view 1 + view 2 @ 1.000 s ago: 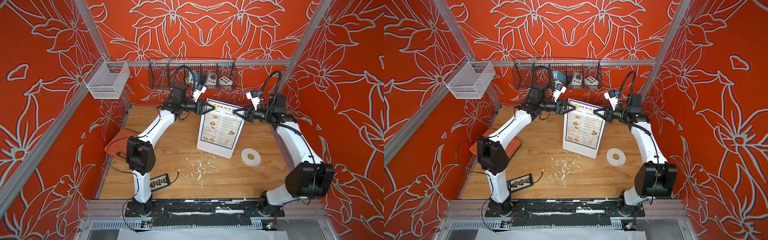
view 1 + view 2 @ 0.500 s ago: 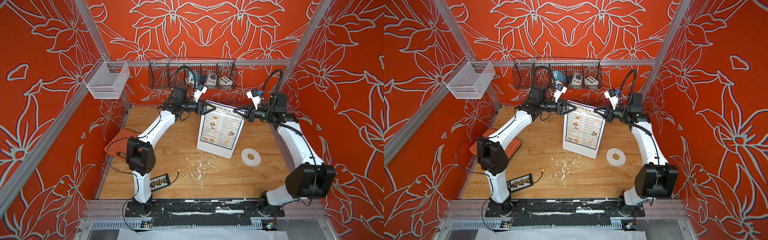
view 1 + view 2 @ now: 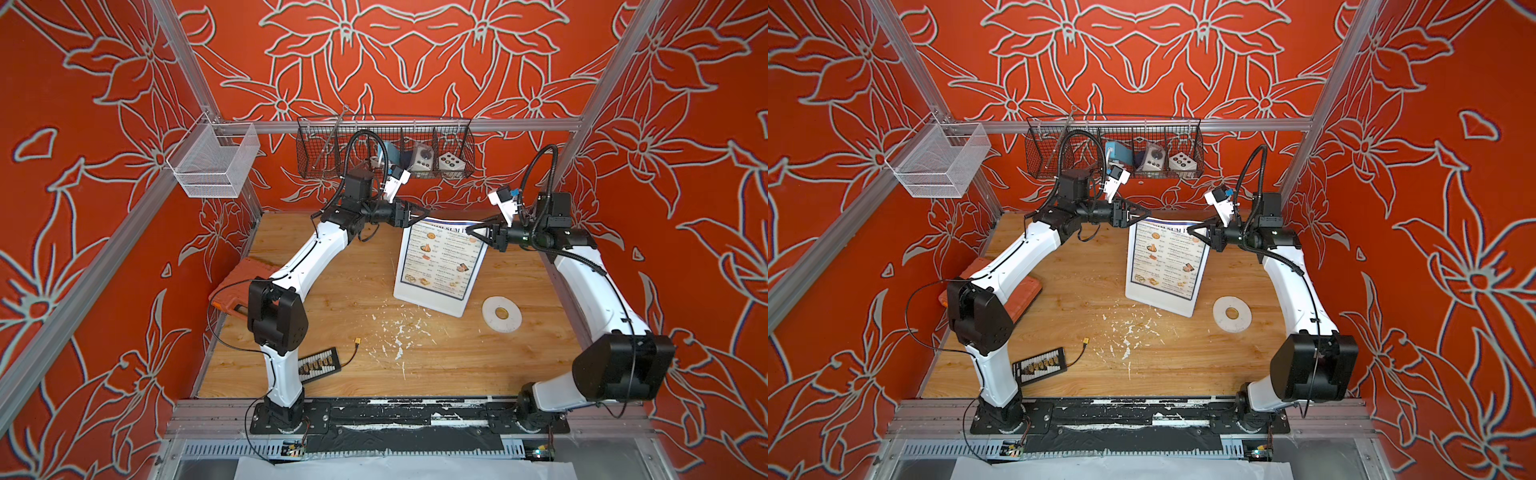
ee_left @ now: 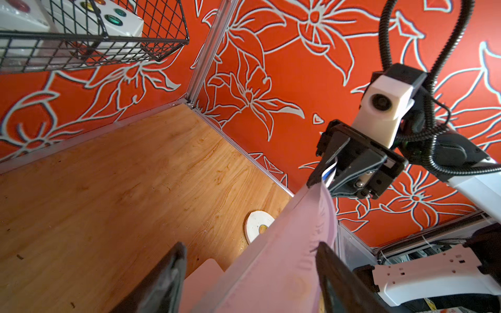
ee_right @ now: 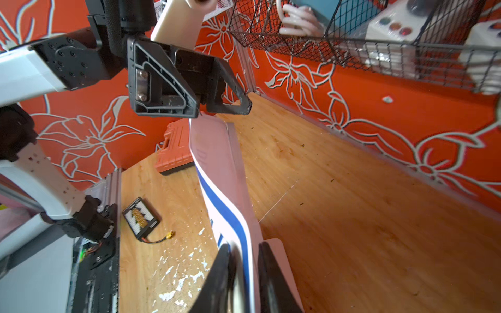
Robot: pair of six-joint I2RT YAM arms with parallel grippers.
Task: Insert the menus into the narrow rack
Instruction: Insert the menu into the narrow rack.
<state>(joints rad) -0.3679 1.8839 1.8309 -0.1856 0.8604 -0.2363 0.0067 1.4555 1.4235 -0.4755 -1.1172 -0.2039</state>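
In a top view, the narrow rack (image 3: pixel 432 306) leans upright on the table (image 3: pixel 332 332), with the menu (image 3: pixel 440 262) mostly inside. My left gripper (image 3: pixel 422 215) is spread astride its top corner, likely to steady it. My right gripper (image 3: pixel 471 229) sits narrowly around the menu's top edge; I cannot tell if it clamps.

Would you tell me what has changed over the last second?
The right gripper, pinching the menu, dipped slightly and the menu's top sank lower in the rack, now bowed. The left gripper stayed open at the rack's top corner; the rack and white disc did not move.
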